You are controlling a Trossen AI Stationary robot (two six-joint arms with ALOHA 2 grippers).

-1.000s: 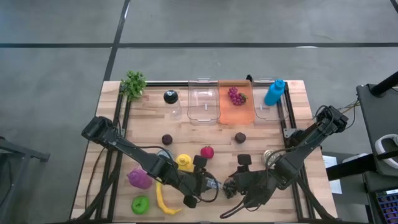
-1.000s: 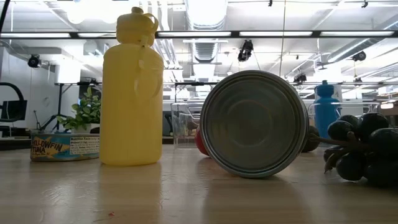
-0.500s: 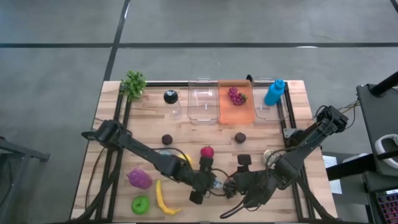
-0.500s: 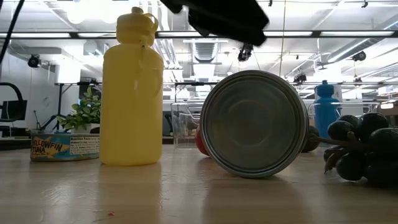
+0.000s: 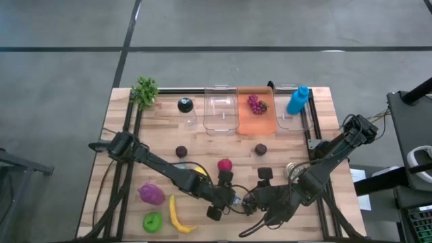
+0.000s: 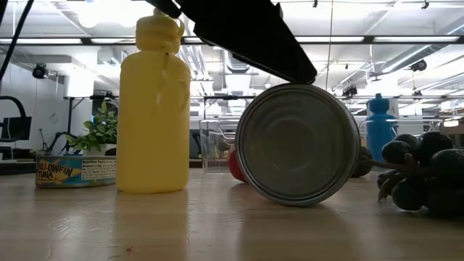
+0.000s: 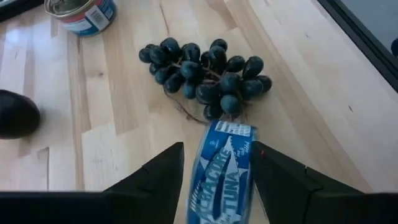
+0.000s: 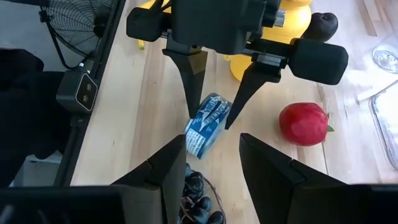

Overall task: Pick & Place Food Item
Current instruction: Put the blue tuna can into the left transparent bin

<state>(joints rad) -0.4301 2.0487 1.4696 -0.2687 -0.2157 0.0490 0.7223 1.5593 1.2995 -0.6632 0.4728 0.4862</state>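
A blue tuna can point(image 7: 222, 167) lies on its side near the table's near edge, its round end point(image 6: 297, 143) facing the low camera. My left gripper point(image 5: 231, 198) is open and low over it. Its fingers point(image 8: 194, 93) stand on either side of the can point(image 8: 208, 126), pointing toward the table's right. A bunch of dark grapes point(image 7: 205, 70) rests on the wood just beyond the can. My right gripper point(image 5: 255, 202) is open, hovers over the grapes point(image 8: 198, 200) and faces the left gripper. My left gripper has the can's curved wall point(image 7: 217, 149) between its open fingers, which come slanting down from the table's left. I cannot tell whether either finger point(image 7: 264, 158) touches the can. The can lies on its side on the table.
A yellow bottle point(image 6: 154, 109), a red fruit point(image 8: 303, 123) and a dark fruit point(image 7: 15, 115) stand close by. An upright tuna can point(image 7: 81, 11) sits to the right. A banana point(image 5: 177, 214), clear bins point(image 5: 221, 111), an orange tray point(image 5: 255, 120) and a blue bottle point(image 5: 298, 100) lie farther off.
My left gripper has moved toward the table's right and come down over the lying tuna can, so that its fingers now stand on either side of it. In the low view it has dropped into the picture from above. My right arm has kept still.
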